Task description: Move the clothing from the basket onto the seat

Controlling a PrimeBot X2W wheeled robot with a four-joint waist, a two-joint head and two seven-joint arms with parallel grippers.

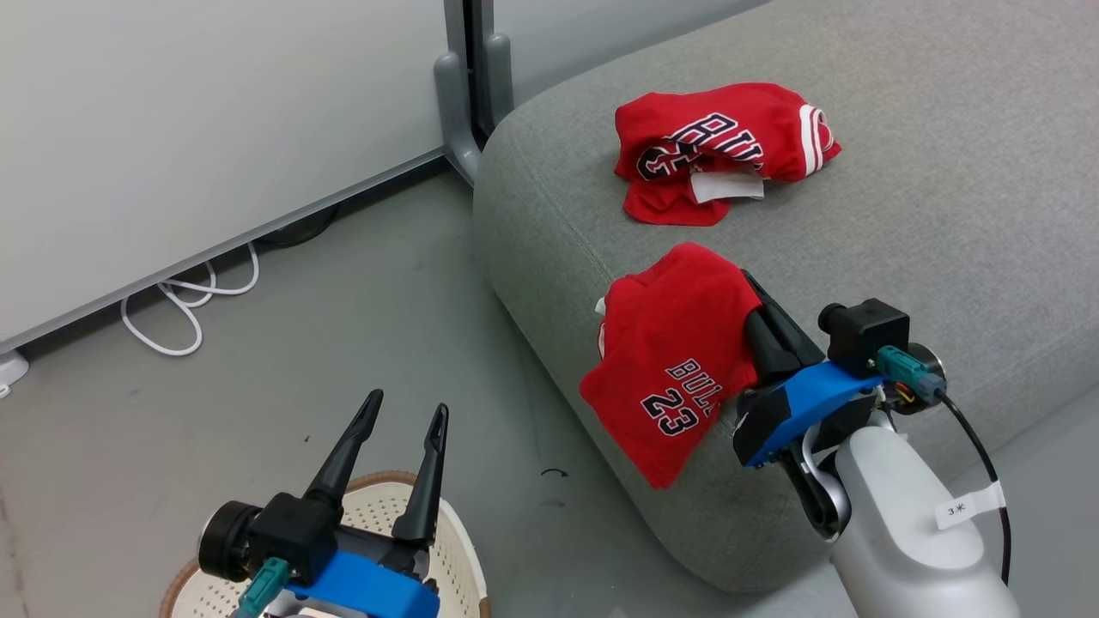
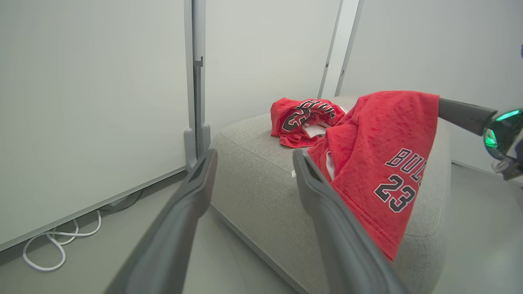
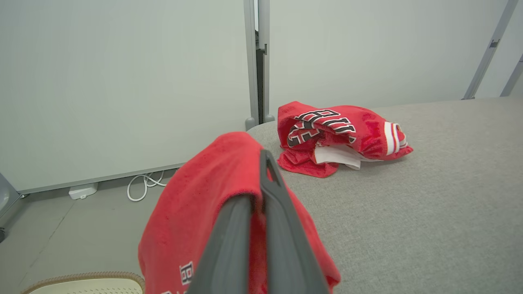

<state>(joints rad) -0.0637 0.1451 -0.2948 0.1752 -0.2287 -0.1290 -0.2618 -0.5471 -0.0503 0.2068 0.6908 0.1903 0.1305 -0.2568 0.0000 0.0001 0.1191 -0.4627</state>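
basket on floor, crumpled garment on seat, second garment in right gripper.

The seat is grey woven cloth, matt and a little rough. The red clothing looks like soft fuzzy cloth. The basket is smooth perforated plastic.

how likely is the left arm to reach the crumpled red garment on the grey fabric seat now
Probably not directly: the open left gripper sits over the white perforated basket, and the red garment hanging from the right gripper lies between.
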